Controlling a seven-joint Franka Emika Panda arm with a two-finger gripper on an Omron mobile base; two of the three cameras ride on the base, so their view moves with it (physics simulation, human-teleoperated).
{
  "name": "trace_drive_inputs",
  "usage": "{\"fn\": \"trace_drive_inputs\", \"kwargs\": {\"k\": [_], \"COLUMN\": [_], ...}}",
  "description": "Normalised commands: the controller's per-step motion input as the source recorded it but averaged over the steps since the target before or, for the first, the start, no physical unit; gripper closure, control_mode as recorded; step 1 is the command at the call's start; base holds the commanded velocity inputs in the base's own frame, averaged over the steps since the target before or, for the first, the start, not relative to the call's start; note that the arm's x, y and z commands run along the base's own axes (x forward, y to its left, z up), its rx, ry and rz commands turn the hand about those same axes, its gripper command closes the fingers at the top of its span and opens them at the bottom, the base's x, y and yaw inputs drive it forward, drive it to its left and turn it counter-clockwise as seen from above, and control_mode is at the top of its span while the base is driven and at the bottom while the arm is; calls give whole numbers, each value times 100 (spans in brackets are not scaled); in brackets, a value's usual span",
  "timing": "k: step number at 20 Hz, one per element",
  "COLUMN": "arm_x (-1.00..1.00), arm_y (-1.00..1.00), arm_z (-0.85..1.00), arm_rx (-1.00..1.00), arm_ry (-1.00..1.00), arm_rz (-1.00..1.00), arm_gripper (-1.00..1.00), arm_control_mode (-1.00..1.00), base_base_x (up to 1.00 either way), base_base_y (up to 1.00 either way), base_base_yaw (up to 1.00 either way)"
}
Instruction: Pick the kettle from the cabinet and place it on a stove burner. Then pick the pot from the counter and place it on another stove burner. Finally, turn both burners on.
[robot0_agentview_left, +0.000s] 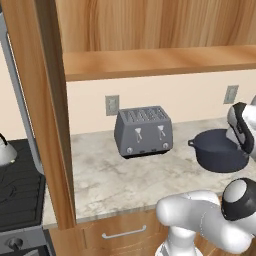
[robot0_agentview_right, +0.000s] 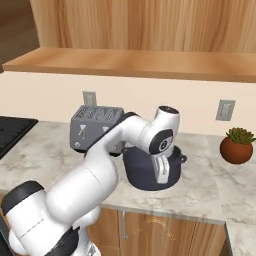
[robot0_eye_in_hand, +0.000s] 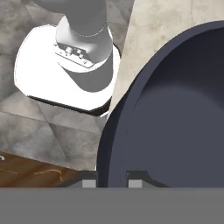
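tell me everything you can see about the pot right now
The pot is wide, round, matte dark blue-grey, with no lid and an empty inside. A small loop handle shows on each side. It stands upright on the marbled counter, right of the toaster and left of the small potted plant. The tool is down at its near rim, one fingertip inside the wall and one outside; whether they press the wall yet cannot be told.

Glossy white rounded tubular robot arm (robot0_agentview_right: 95, 175) with dark grey joint caps; a round dark disc with small markings sits at its wrist (robot0_agentview_right: 163, 143).
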Motion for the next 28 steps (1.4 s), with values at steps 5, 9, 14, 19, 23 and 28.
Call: {"fn": "trace_drive_inputs", "kwargs": {"k": [5,9,14,19,23,28], "arm_x": [-37,-37,-36,-37,-39,-24], "arm_y": [0,1,0,1,1,1], "arm_z": [42,36,34,33,28,11], "arm_rx": [-6,-5,-3,-2,-2,-2], "arm_ry": [-9,-8,-8,-7,-9,-6], "arm_rz": [-1,0,0,0,0,0], "arm_gripper": [100,100,100,100,100,100], "arm_control_mode": [-100,-100,-100,-100,-100,-100], "base_base_x": [0,0,0,0,0,0], "base_base_y": [0,0,0,0,0,0], "base_base_yaw": [0,0,0,0,0,0]}}
